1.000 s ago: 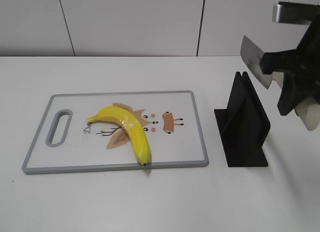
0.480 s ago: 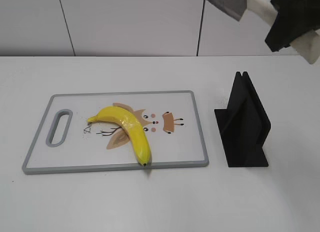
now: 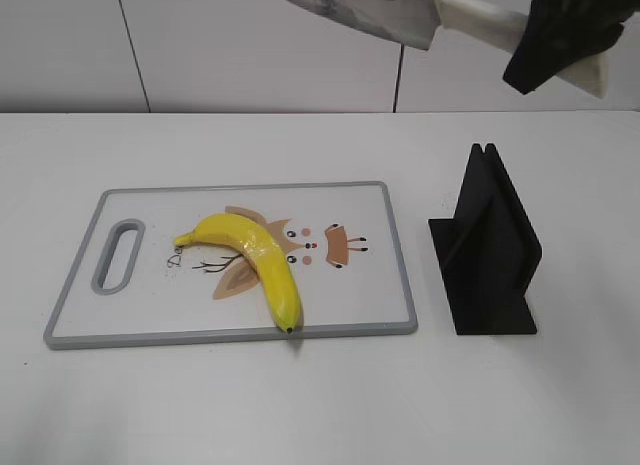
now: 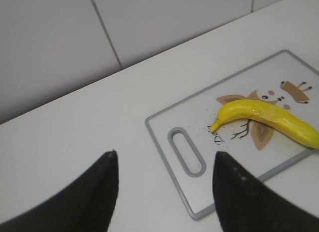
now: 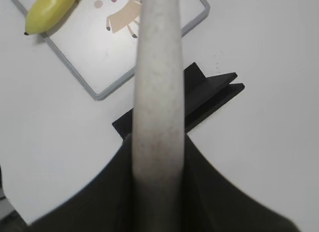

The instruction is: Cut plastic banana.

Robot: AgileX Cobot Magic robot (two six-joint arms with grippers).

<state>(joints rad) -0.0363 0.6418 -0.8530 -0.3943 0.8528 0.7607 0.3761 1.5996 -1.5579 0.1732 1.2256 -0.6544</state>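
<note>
The plastic banana (image 3: 254,259) is seen to be shiny and smooth, with bright spots of light on its yellow skin. The cutting board (image 3: 380,310) looks like smooth plastic, white with a grey rim. The knife (image 3: 385,10) blade is shiny metal, and its pale handle looks dull and speckled. The knife stand (image 3: 487,255) is black and matt. The table (image 3: 320,405) is white and smooth.
</note>
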